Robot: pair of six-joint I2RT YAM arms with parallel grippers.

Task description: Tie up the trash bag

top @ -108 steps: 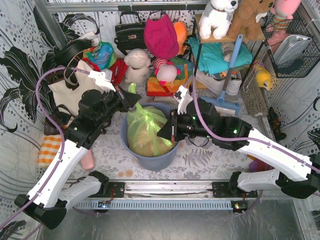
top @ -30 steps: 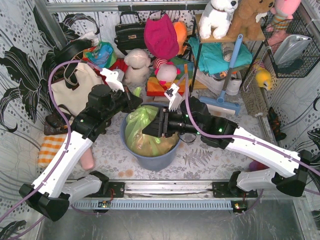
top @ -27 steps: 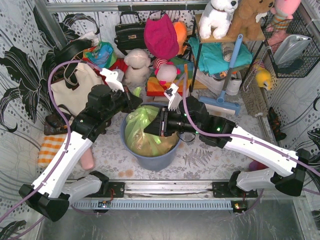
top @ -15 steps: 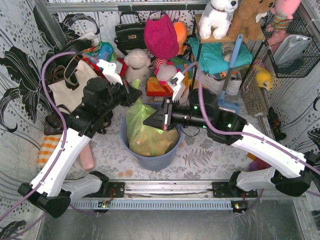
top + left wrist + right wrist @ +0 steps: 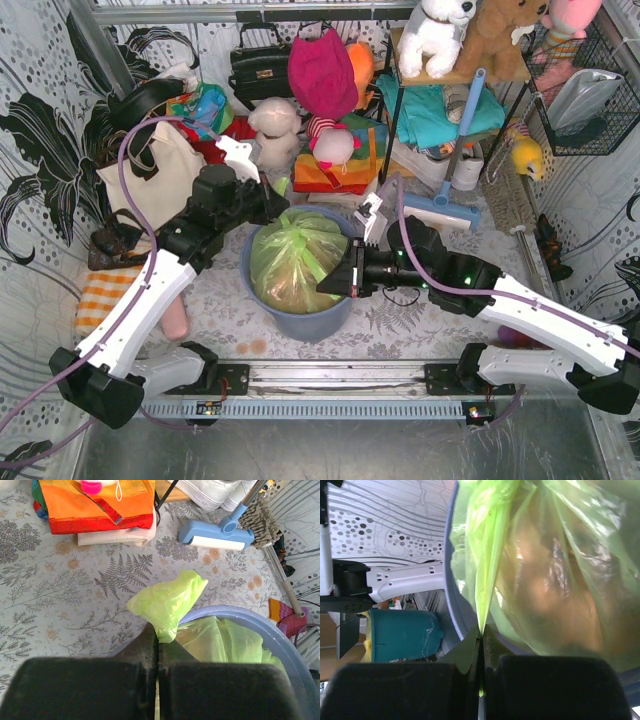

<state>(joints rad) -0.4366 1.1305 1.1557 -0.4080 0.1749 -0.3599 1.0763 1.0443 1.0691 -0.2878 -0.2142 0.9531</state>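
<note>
Since half a second ago the right gripper [image 5: 335, 283] has dropped from over the bin's middle to its near-right rim, and the trash bag [image 5: 290, 265], then pulled up tall, now sits low and domed inside the round blue bin [image 5: 300, 322], with brown paper showing through. Both pincers are pressed together on plastic: the left gripper [image 5: 272, 207] pinches a flap at the far-left rim and the right a taut strip, so the stretched top runs diagonally across the bin's mouth
</note>
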